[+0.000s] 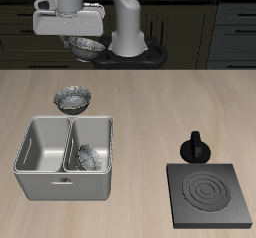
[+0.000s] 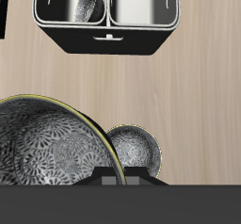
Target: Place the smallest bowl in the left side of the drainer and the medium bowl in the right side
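My gripper hangs high over the table's back, shut on the rim of the medium bowl, a shiny mottled metal bowl that fills the wrist view close up. The light-grey drainer stands near the table's front edge, well away from the gripper. The smallest bowl lies tilted in the drainer's compartment nearer the stove, also seen in the wrist view. The drainer's other compartment holds nothing.
The widest alike bowl sits on the table just behind the drainer, below the held bowl. A flat black stove plate lies at the front, with its black control knob behind it.
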### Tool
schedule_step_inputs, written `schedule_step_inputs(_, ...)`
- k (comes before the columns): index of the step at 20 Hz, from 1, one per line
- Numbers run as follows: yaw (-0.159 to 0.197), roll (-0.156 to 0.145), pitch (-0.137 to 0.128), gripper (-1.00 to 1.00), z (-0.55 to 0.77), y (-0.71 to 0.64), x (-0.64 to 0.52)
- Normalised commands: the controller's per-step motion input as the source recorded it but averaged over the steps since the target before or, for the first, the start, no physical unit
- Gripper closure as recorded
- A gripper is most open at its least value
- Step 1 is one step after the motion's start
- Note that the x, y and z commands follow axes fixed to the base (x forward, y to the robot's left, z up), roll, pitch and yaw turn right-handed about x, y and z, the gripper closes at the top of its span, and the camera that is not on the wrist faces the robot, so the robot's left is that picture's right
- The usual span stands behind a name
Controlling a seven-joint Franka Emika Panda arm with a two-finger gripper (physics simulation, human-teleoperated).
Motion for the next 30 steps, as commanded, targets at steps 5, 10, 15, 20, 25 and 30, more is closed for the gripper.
schedule_step_inputs(5, -0.018, 0.099, 0.159, 1.00, 0.00, -0.37, 0.35)
schedule_step_inputs(10, 0.051, -0.056, 0.022, 1.00, 0.09, -0.39, 0.37)
schedule_step_inputs(15, -0.026, -0.028, 0.031, 1.00, 0.18, -0.40, 0.47)
schedule_step_inputs(20, -0.083, -0.020, 0.034, 1.00, 0.19, -0.36, 0.35)
schedule_step_inputs(25, 0.028, -0.025, 0.003, 1.00, 0.16, -0.25, 0.42)
schedule_step_inputs(30, 0.042, -0.034, -0.009, 1.00, 0.04, -0.10, 0.28)
